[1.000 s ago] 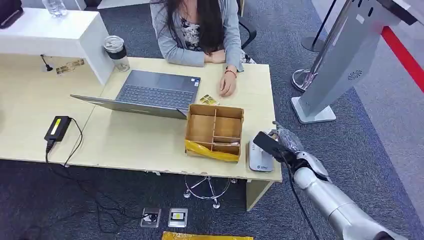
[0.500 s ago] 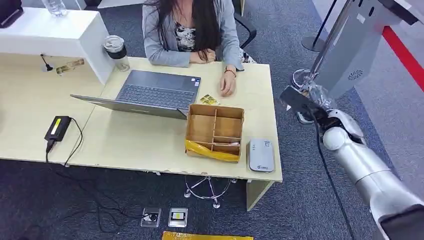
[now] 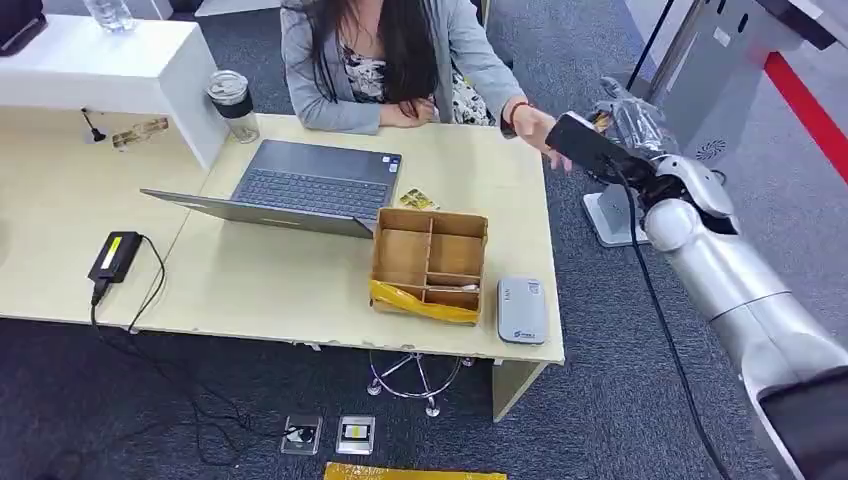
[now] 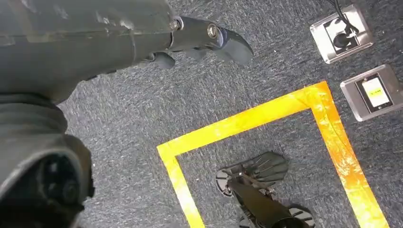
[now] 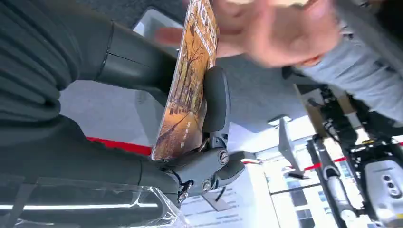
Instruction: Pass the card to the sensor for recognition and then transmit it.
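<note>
**Card held out off the desk's right end, at the person's hand**

I place things by the cardboard box [image 3: 430,262], the divided one near the front edge of the desk [image 3: 300,280].

Far to the left of the box lies a black adapter [image 3: 116,254] with its cable running off the desk edge. Behind the box and to its left stands the open laptop [image 3: 300,185], with a lidded cup [image 3: 232,102] further back beyond it. Just behind the box lie a few small gold cards [image 3: 418,199]. Just right of the box sits the grey sensor [image 3: 522,309], flat on the desk at its front right corner.

My left hand [image 4: 142,33] hangs over the carpet by the yellow floor tape [image 4: 266,114]; its fingers are loosely apart and it holds nothing.

Well behind the box and to its right, past the desk's right end, my right hand [image 3: 625,135] is raised. I pinch the card [image 5: 187,85] between thumb and fingers, its autumn-tree print showing in the wrist view. The seated person's hand [image 3: 535,128] reaches out to the card's far end; I cannot tell whether it touches.
</note>
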Controlling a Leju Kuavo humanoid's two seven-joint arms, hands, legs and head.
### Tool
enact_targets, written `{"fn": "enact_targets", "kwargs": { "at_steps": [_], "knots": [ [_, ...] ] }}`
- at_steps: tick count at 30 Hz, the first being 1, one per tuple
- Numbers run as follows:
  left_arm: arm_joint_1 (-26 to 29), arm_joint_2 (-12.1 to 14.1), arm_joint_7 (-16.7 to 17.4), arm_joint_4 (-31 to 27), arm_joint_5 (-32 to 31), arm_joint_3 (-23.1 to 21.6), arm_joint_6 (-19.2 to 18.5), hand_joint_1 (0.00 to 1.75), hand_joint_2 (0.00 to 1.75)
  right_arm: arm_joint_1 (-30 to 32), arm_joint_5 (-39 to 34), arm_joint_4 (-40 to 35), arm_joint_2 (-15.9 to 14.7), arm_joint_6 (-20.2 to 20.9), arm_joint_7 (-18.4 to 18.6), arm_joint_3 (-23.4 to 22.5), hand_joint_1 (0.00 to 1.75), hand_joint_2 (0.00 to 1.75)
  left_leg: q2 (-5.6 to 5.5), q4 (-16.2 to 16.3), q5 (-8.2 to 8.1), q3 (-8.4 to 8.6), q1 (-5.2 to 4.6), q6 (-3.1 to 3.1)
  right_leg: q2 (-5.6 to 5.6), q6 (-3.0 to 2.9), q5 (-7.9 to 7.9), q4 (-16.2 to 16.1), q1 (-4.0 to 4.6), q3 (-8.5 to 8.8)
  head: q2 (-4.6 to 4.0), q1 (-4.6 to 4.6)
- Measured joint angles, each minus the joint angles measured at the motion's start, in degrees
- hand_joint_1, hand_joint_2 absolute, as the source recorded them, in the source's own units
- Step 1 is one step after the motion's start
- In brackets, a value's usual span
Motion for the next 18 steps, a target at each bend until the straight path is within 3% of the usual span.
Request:
{"fn": "enact_targets", "kwargs": {
  "at_steps": [5, 11, 12, 13, 18],
  "knots": [
    [0.0, -0.3, 0.0, 0.0, 0.5, 0.0, 0.0, 0.0, 0.0, 1.3, 1.1, 0.0, 3.3, -1.0, 0.4, 0.8, 1.75, 1.75, -0.01, 0.0, 0.0, 0.0, 0.0, 0.0, -0.03, 0.0, 0.0, 0.0, 0.0, 0.0, 0.0, 0.0],
    [0.0, -0.3, 0.0, 0.0, 0.6, 0.0, 0.0, 0.0, 0.0, 3.0, 2.1, 0.0, 4.9, -1.0, 0.7, 1.5, 1.75, 1.75, -0.01, 0.0, 0.0, -0.02, -0.01, 0.0, -0.03, 0.0, 0.0, 0.0, -0.01, -0.01, 0.0, -0.02],
    [0.0, -0.3, 0.0, 0.0, 0.6, 0.0, 0.0, 0.0, 0.0, 3.1, 2.1, 0.0, 4.9, -1.0, 0.7, 1.5, 0.24, 1.75, -0.01, 0.0, 0.0, -0.01, -0.01, 0.0, -0.03, 0.0, 0.0, 0.0, -0.01, -0.01, 0.0, -0.02],
    [0.0, -0.3, 0.0, 0.0, 0.7, 0.0, 0.0, 0.0, 0.0, 3.2, 2.1, 0.0, 5.0, -0.9, 0.7, 1.5, 0.0, 0.0, -0.01, 0.0, 0.0, -0.01, -0.01, 0.0, -0.03, 0.0, 0.0, 0.0, -0.01, -0.01, 0.0, 0.0],
    [0.0, -0.3, 0.1, 0.0, 1.1, 0.0, 0.2, 0.0, 0.0, 4.3, 2.7, 0.0, 5.4, -0.6, 0.0, 1.5, 0.0, 0.0, -0.01, 0.0, 0.0, 0.0, 0.0, 0.0, -0.01, 0.0, 0.0, 0.0, 0.0, -0.01, 0.0, -0.02]
  ]
}}
